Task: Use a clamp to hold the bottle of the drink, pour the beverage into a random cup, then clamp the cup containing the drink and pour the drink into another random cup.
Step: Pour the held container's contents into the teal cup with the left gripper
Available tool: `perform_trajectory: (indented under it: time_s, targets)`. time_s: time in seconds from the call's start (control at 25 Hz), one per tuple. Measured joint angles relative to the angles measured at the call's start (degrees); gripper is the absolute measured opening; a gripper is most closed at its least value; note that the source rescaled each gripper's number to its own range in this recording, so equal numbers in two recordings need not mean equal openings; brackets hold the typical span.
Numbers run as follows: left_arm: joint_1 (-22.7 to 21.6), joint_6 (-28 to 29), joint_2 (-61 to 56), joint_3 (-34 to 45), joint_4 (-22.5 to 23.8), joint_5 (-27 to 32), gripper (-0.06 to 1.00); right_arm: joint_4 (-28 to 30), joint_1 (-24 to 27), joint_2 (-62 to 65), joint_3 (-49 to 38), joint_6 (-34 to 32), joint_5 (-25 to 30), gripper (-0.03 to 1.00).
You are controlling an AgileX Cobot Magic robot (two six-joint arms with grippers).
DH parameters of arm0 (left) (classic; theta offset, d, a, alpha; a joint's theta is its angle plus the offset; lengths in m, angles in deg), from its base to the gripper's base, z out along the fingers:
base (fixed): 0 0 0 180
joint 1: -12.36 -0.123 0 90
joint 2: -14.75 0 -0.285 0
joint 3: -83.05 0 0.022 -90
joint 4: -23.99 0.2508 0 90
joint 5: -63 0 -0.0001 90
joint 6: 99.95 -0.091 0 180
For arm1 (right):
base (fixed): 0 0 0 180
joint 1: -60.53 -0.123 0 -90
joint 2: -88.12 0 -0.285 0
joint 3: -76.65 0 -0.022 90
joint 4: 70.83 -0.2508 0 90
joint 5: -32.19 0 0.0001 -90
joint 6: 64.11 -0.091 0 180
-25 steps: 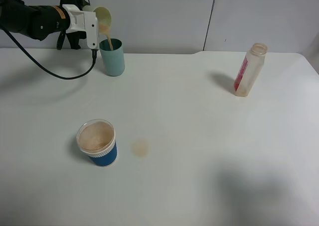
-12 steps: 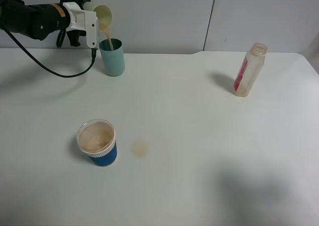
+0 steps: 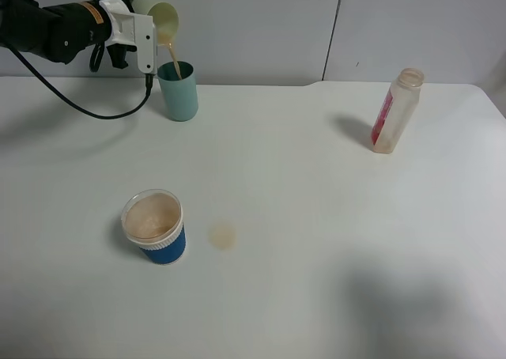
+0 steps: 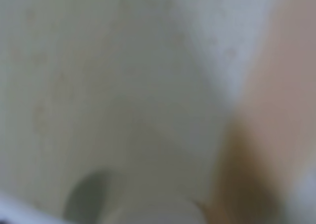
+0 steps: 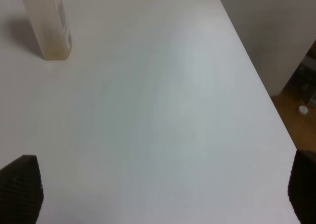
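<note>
exterior high view: left clamp (image 3: 150, 36) was squeezed on the yellow-green cup (image 3: 162, 20), tipped over the teal cup (image 3: 179, 91) so the beverage (image 3: 170, 61) streamed in; right jaws sat apart, idle.

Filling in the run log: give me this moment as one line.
step: second pour | left tool: holds yellow-green cup, tipped | beverage: streaming into teal cup | right tool: open, idle

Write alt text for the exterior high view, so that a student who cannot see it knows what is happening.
At the back left of a white table, the left gripper tips a pale yellow-green cup, pouring a pinkish-brown stream into a teal cup. A blue cup of the same drink stands in front beside a small spill; a nearly empty bottle stands at right.
</note>
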Motion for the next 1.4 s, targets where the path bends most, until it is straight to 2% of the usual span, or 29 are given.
perform_trajectory:
  time_s: [0.32, 0.76, 0.92, 1.4]
  targets:
    - [0.0, -1.02, 0.0, 0.0, 0.0, -1.04, 0.01, 0.0, 0.0, 0.0, 0.0, 0.0, 0.0, 1.0]
    - [0.0, -5.99, 0.0, 0.0, 0.0, -2.14, 0.01, 0.0, 0.0, 0.0, 0.0, 0.0, 0.0, 1.0]
    - [0.0, -6.19, 0.0, 0.0, 0.0, -3.91, 0.01, 0.0, 0.0, 0.0, 0.0, 0.0, 0.0, 1.0]
    - [0.0, -6.19, 0.0, 0.0, -0.08, -4.04, 0.01, 0.0, 0.0, 0.0, 0.0, 0.0, 0.0, 1.0]
